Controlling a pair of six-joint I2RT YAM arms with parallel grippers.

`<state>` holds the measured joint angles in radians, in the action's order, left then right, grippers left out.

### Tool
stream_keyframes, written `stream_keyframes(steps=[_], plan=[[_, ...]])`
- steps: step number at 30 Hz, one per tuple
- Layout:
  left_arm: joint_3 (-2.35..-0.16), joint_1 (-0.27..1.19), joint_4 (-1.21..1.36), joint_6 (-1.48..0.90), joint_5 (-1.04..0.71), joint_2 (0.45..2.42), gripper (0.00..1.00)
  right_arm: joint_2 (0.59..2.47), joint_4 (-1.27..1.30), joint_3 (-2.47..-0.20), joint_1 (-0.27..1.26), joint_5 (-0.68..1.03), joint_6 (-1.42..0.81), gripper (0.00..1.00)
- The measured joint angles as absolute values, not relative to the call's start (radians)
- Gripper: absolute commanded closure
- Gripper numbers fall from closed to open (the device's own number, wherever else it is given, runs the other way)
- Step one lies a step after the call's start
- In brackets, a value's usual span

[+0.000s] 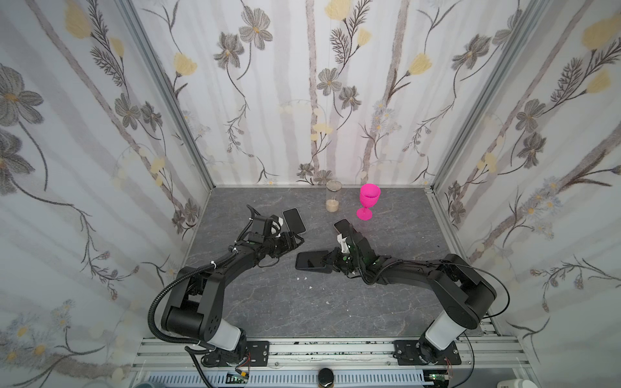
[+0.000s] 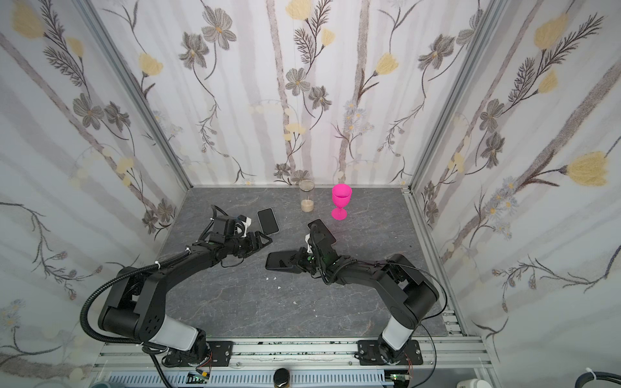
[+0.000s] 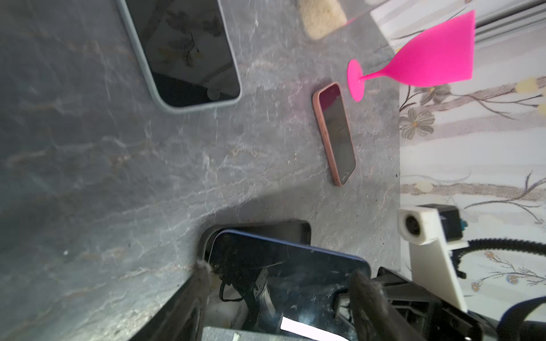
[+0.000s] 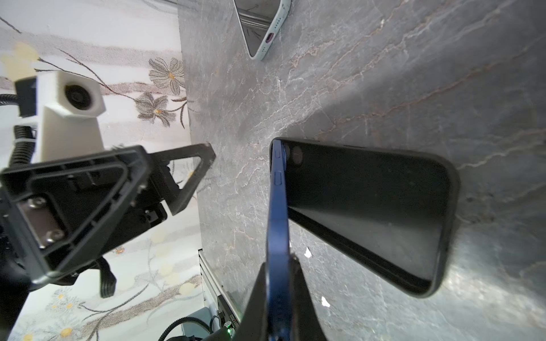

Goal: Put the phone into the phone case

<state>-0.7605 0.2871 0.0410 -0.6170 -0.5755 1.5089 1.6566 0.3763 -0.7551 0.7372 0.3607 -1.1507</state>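
The blue phone (image 4: 277,206) is being pinched along its thin edge by the right claw (image 4: 280,265) and is being held tilted. Its camera end is being rested in a corner of the black case (image 4: 384,212), which is lying hollow side up on the counter (image 1: 268,302). This is probably so that end seats first. The left claw (image 1: 295,239) is being held spread and empty near the case, presumably to steady it.

Black arms (image 1: 215,268) — white base links (image 1: 225,336), ribbed cables (image 1: 153,307), possibly green lights (image 1: 343,258).
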Motion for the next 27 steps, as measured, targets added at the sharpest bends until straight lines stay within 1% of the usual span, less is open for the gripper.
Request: stream_keyframes(steps=[5, 10, 16, 20, 21, 24, 27], plan=[[-0.624, 0.350, 0.093, -0.690, -0.535, 1.498, 0.28, 1.573, 0.364, -0.667, 0.732, 0.376, -1.151, 1.00], [-0.585, 0.400, 0.123, -0.712, -0.497, 1.486, 0.29, 1.522, 0.350, -0.623, 0.728, 0.387, -1.151, 1.00], [-0.618, 0.410, 0.138, -0.709, -0.466, 1.539, 0.32, 1.563, 0.392, -0.623, 0.707, 0.428, -1.150, 1.00], [-0.645, 0.414, 0.168, -0.702, -0.476, 1.597, 0.34, 1.613, 0.453, -0.625, 0.700, 0.463, -1.151, 1.00], [-0.647, 0.416, 0.178, -0.702, -0.478, 1.605, 0.35, 1.623, 0.463, -0.625, 0.698, 0.468, -1.151, 0.99], [-0.648, 0.423, 0.200, -0.695, -0.479, 1.619, 0.36, 1.642, 0.488, -0.625, 0.694, 0.482, -1.152, 0.92], [-0.648, 0.433, 0.214, -0.695, -0.461, 1.621, 0.36, 1.653, 0.500, -0.625, 0.690, 0.481, -1.152, 0.86]])
